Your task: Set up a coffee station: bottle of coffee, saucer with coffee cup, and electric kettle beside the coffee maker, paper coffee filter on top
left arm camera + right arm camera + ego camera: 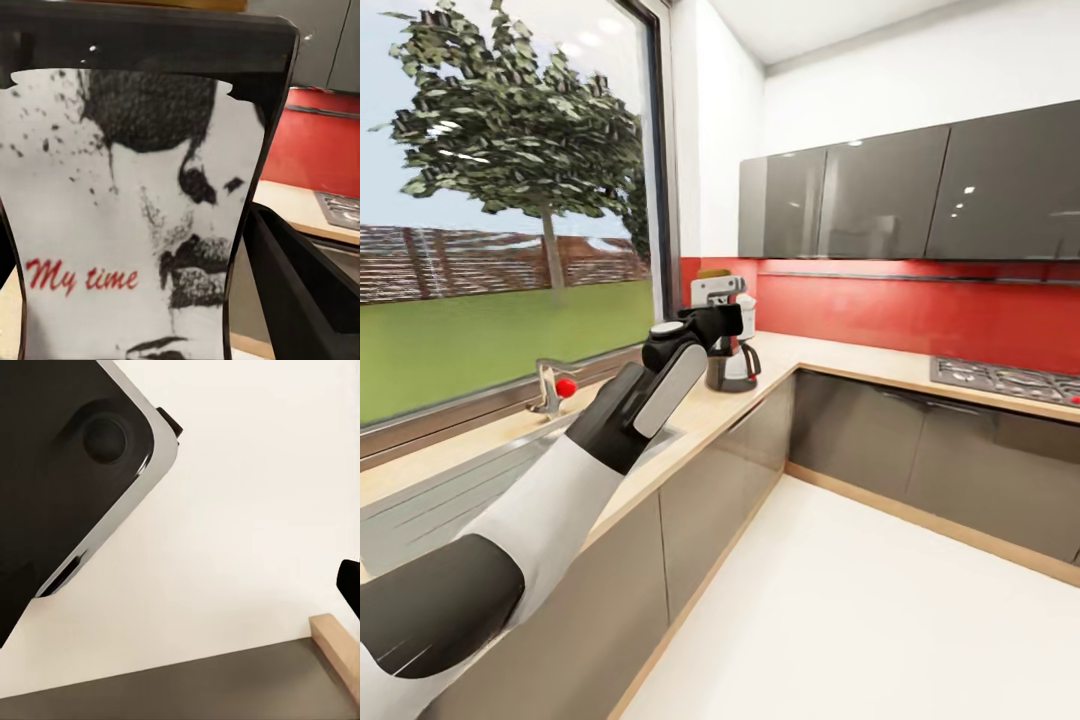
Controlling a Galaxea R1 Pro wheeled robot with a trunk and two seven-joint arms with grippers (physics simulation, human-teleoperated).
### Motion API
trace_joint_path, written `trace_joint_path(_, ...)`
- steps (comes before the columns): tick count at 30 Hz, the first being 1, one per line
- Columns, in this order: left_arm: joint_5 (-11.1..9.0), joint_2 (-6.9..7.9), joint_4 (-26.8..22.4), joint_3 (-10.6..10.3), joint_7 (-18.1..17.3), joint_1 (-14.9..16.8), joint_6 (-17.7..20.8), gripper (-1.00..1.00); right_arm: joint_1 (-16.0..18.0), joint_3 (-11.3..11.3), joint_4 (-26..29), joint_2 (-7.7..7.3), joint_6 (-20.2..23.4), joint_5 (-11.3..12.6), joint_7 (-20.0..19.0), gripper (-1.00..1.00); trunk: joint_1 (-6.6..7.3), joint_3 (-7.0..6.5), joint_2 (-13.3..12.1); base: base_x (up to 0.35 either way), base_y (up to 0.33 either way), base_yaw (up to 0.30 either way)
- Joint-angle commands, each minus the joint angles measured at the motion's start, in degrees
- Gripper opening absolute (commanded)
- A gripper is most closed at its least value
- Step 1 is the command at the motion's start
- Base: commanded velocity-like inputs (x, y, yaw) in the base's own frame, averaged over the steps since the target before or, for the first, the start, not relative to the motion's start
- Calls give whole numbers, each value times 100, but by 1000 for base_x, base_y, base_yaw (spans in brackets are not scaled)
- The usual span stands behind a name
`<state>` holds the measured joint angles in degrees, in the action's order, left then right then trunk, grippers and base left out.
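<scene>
Here the left arm reaches forward over the table (800, 352), a long light-wood worktop on grey cabinet fronts, and its left end effector (722, 322) is clamped on the bottle of coffee (135, 225). The left wrist view shows the jar's pale label up close, with a dark printed face and red "My time" lettering, and a black finger (300, 277) beside it. The bottle is held in the air just in front of the coffee maker (732, 340), which stands in the table's corner below the red backsplash (900, 310). A sink (450, 490) with a red-knobbed tap (555, 388) lies under the window (500, 200). A hob (1005, 380) sits farther along. The right end effector is open and empty.
</scene>
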<state>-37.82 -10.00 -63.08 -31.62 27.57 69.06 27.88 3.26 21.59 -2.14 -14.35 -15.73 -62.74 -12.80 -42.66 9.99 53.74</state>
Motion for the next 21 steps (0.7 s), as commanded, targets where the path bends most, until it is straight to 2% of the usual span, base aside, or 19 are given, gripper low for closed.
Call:
trace_joint_path(1, -43, 0, -5, -11, 79, 5, 7, -100, 8, 49, -14, -5, -19, -27, -12, 100, -4, 8, 6, 282, -192, 0)
trace_joint_path(9, -42, 0, -3, -8, 220, -6, 7, -100, 8, 50, -14, 2, -17, -27, -12, 100, -4, 8, 6, 290, -185, 0)
trace_joint_path(11, -41, 0, -5, -5, 350, -7, 7, -100, 8, 53, -14, 2, -17, -27, -12, 100, -4, 8, 6, 292, -183, 0)
trace_joint_path(14, -41, 0, -15, -9, 915, -30, -2, -100, 8, 54, -14, 2, -17, -27, -12, 100, -4, 8, 6, 290, -173, 0)
trace_joint_path(16, -41, 0, -42, -7, 1168, -167, -133, -100, 8, 55, -14, 2, -17, -27, -12, 100, -4, 8, 6, 260, -138, 0)
trace_joint_path(19, -41, 0, -46, -5, 1269, -316, -387, -100, 8, 55, -14, 2, -17, -27, -12, 100, -4, 8, 6, 157, -78, 0)
trace_joint_path(21, -41, 92, -38, -3, 1310, -462, -539, -100, 8, 55, -14, 2, -17, -27, -12, 100, -4, 8, 6, 60, -29, 0)
